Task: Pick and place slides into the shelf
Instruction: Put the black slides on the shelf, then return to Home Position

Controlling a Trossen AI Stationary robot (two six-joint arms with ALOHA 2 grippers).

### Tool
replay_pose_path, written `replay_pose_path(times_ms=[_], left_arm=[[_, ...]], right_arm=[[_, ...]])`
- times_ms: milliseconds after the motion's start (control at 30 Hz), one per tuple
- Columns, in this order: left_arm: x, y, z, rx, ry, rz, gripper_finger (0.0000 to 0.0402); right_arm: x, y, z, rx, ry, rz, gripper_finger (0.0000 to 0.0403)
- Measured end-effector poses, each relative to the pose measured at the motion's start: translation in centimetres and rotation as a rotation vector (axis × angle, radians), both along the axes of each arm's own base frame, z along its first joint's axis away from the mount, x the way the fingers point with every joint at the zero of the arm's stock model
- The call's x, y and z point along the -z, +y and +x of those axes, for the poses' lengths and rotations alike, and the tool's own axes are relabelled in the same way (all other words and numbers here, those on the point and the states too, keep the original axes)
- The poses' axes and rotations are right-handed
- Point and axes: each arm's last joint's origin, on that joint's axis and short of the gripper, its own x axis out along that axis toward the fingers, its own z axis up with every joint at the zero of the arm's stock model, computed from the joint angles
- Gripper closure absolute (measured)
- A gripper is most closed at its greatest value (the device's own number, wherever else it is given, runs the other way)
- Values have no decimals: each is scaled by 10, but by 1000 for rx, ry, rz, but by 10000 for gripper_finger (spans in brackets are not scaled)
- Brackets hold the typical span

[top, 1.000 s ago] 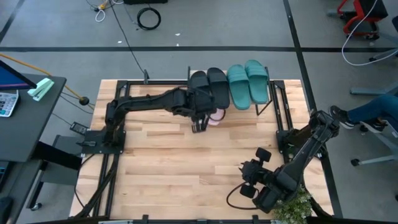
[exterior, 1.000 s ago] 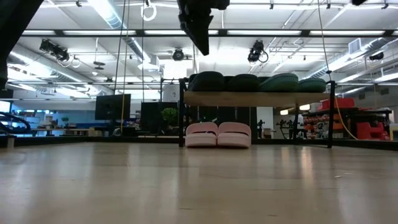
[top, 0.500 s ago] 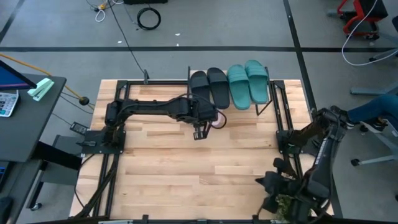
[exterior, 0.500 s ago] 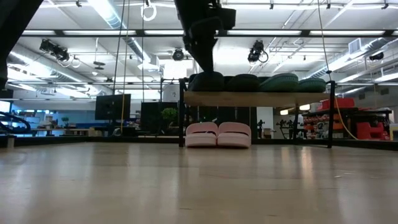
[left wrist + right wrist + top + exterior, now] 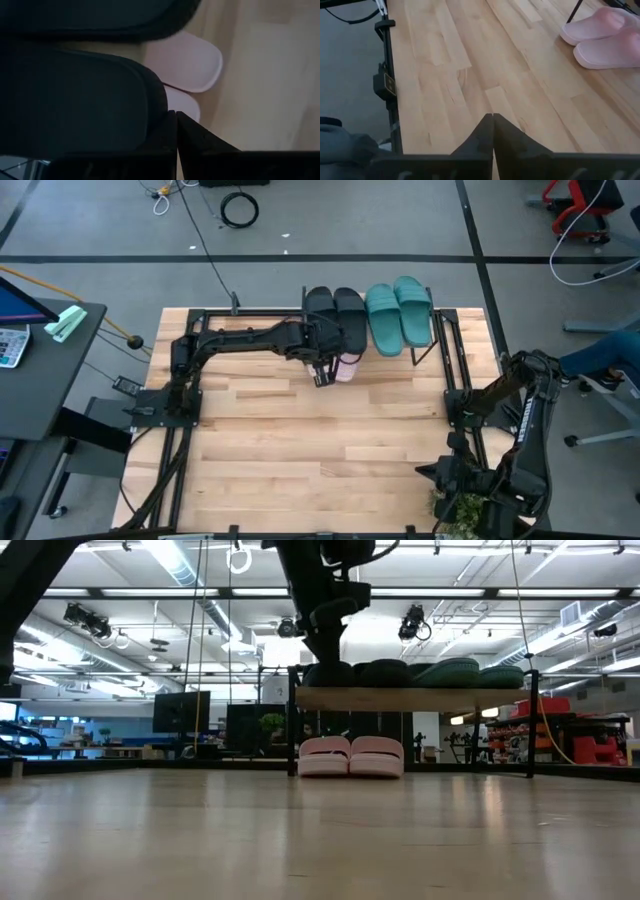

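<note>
Seen from above, the shelf (image 5: 437, 330) sits at the upper centre of the frame, on the far edge of the table (image 5: 300, 440). Two black slides (image 5: 338, 315) and two teal slides (image 5: 398, 312) lie side by side on its plank top. Two pink slides (image 5: 351, 756) stand on the table under the plank; from above, only a part of each shows.

My left hand (image 5: 322, 376) hangs at the shelf's front edge, just below the black pair, fingers pressed together and holding nothing. My right hand (image 5: 493, 125) is folded back at the lower right corner of the frame, well apart from the shelf, fingers also closed and empty.

All six slides look placed, so I judge the work nearly done. The risk now lies with my left hand: it is close to the nearest black slide, and drawing back carelessly could catch the heel and drag it off the plank, or nudge the pink toes below.

The table-level view shows both pink slides whole, side by side under the plank at centre frame, which the overhead view mostly hides. My left wrist view shows dark slide soles right beside my closed fingers (image 5: 170, 137). My right wrist view shows bare wood and the pink pair at its upper right.
</note>
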Motion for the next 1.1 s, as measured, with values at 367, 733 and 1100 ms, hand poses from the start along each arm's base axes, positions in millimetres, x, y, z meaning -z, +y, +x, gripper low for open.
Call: replay_pose_path(times_ms=[367, 733, 1100], left_arm=[[0, 9, -1, -29, -30, -79, 396], [-2, -77, 2, 137, 13, -194, 390], [-63, -158, -39, 151, 113, -254, 369]], right_arm=[[0, 0, 0, 0, -1, 0, 393], [0, 0, 0, -1, -1, 2, 395], [0, 0, 0, -35, 18, -30, 390]])
